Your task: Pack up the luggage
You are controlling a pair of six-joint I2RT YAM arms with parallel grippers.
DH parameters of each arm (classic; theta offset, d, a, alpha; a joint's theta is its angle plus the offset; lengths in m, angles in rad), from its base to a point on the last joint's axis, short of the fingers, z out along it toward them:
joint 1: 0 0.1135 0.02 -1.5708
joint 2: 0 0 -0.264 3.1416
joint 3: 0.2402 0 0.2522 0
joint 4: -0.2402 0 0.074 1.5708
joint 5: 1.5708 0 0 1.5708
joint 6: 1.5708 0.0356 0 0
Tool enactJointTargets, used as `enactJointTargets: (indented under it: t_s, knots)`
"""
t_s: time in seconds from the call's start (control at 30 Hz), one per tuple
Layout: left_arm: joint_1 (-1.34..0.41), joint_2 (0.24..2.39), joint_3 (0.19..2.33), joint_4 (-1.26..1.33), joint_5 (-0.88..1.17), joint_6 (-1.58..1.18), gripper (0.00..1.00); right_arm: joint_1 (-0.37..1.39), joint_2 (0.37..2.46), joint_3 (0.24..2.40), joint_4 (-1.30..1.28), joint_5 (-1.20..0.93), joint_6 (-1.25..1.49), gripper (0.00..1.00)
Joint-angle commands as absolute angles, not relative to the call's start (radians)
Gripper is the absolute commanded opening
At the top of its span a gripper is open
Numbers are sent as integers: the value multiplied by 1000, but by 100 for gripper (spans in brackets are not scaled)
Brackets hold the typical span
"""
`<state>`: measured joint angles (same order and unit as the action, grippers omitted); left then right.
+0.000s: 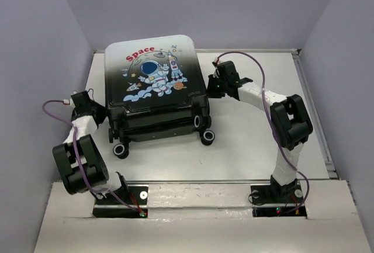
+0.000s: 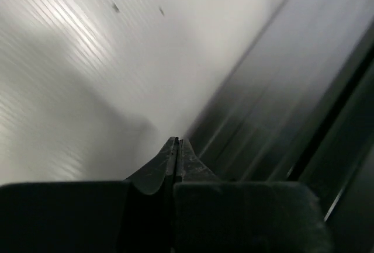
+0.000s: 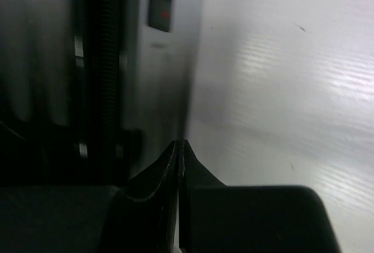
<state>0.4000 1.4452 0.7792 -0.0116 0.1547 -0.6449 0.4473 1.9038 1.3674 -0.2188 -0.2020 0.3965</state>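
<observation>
The luggage [image 1: 155, 83] lies closed and flat on the left side of the table, astronaut and red "Space" print facing up, wheels toward me. My left gripper [image 1: 100, 114] is shut and empty at the suitcase's left side, low by the table; its dark ribbed shell [image 2: 280, 118] fills the right of the left wrist view. My right gripper [image 1: 211, 82] is shut and empty at the suitcase's right side. The right wrist view shows the zipper seam and side lock [image 3: 161, 0] of the shell just left of my closed fingertips [image 3: 180, 143].
White table surface [image 1: 257, 136] stretches to the right and front of the suitcase. Purple-grey walls enclose the table on three sides. Black wheels [image 1: 207, 137] stick out at the suitcase's near end.
</observation>
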Motion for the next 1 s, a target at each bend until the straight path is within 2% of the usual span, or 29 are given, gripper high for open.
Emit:
enactJointTargets:
  t_s: [0.0,0.07,0.27,0.37,0.4,0.47,0.53,0.57,0.6,0.67,0.7,0.73,0.8,0.87,0.93,0.97]
  knots:
    - [230,1255,623,50,311,-715,6,456,1939,1501,-153,-244,376,7]
    - [169,1195,569,63,299,-744,6,446,1945,1519,-173,-242,347,7]
    - [-218,946,370,103,169,-929,6,280,1921,1578,-222,-371,286,7]
    - [-313,832,348,66,92,-976,6,232,1916,1653,-304,-353,261,15]
    - [-327,800,368,7,68,-959,6,204,1907,1672,-327,-339,259,26]
    - [-327,712,458,-131,-35,-870,9,178,1885,1718,-396,-266,258,34]
    - [-327,678,565,-225,-121,-781,20,157,1849,1736,-429,-230,259,45]
    - [-328,670,633,-270,-231,-735,35,146,1801,1744,-464,-186,259,51]
    - [-327,673,766,-349,-339,-660,48,146,1739,1750,-489,-143,255,52]
    - [-325,689,885,-373,-403,-600,57,146,1659,1727,-491,-147,256,52]
    - [-325,702,979,-345,-417,-574,60,146,1617,1708,-491,-150,261,51]
    - [-325,724,1023,-324,-422,-540,60,146,1570,1648,-480,-182,268,33]
    - [-321,846,1167,-269,-399,-516,60,192,1410,1544,-436,-227,297,10]
    - [-308,1019,1263,-235,-344,-491,59,271,1274,1373,-376,-229,313,7]
    - [-241,1148,1431,-213,-270,-488,59,438,1215,1275,-362,-212,311,7]
    - [-174,1278,1554,-221,-177,-489,59,533,1160,1184,-350,-172,310,7]
